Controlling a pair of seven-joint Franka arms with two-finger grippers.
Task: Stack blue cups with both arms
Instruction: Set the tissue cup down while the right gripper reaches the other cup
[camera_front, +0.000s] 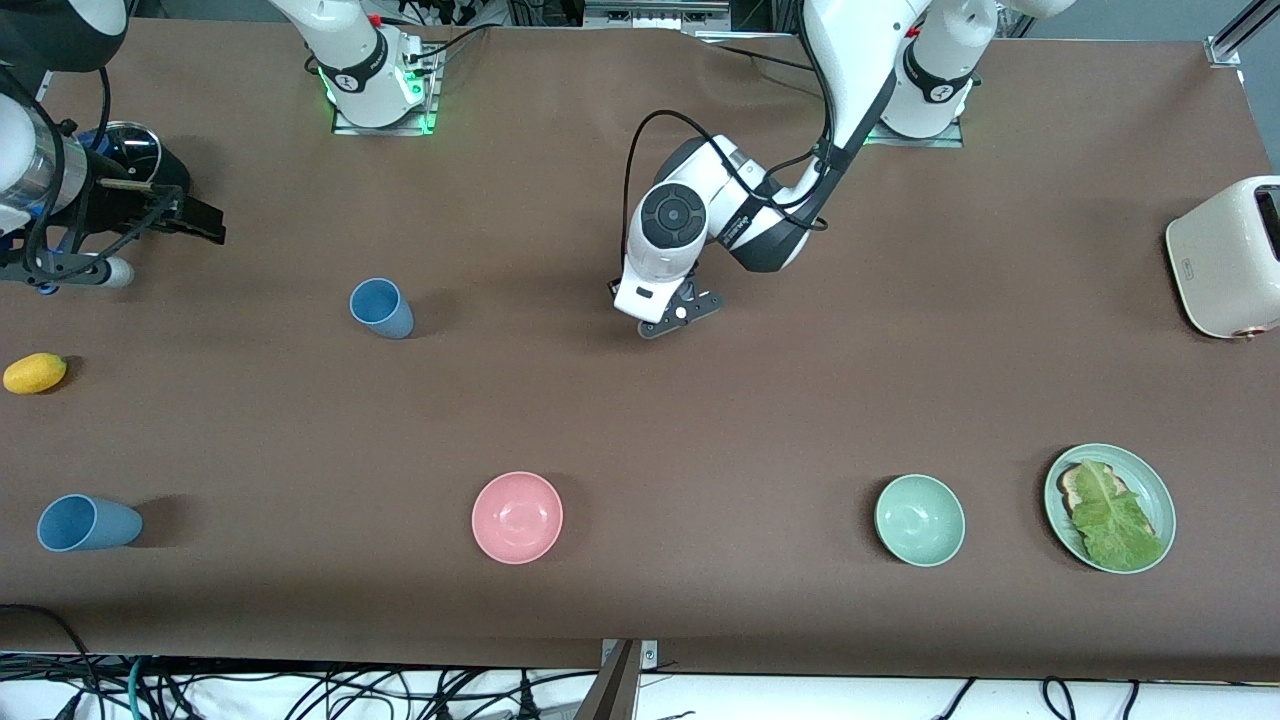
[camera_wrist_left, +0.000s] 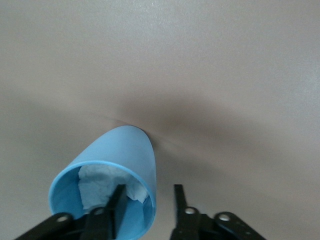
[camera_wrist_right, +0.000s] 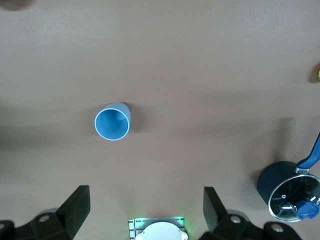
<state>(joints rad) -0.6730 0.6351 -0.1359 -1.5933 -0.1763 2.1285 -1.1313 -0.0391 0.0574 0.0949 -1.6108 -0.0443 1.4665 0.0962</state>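
Note:
Three blue cups show. One stands upright (camera_front: 382, 307) toward the right arm's end, also in the right wrist view (camera_wrist_right: 112, 123). Another stands upright near the front edge at that end. A third (camera_wrist_left: 125, 150), with crumpled white paper (camera_wrist_left: 100, 185) inside, shows only in the left wrist view. My left gripper (camera_front: 685, 312) is low over mid-table; it (camera_wrist_left: 148, 189) is open and straddles this cup's rim, one finger inside and one outside. My right gripper (camera_front: 195, 222) waits high at the right arm's end, open and empty (camera_wrist_right: 146, 195).
A pink bowl (camera_front: 517, 517), a mint-green bowl (camera_front: 919, 520) and a green plate (camera_front: 1160, 500) with toast and lettuce line the front. A cream toaster (camera_front: 1225, 255) stands at the left arm's end. A yellow fruit (camera_front: 35, 373) and a dark saucepan (camera_front: 130, 150) are at the right arm's end.

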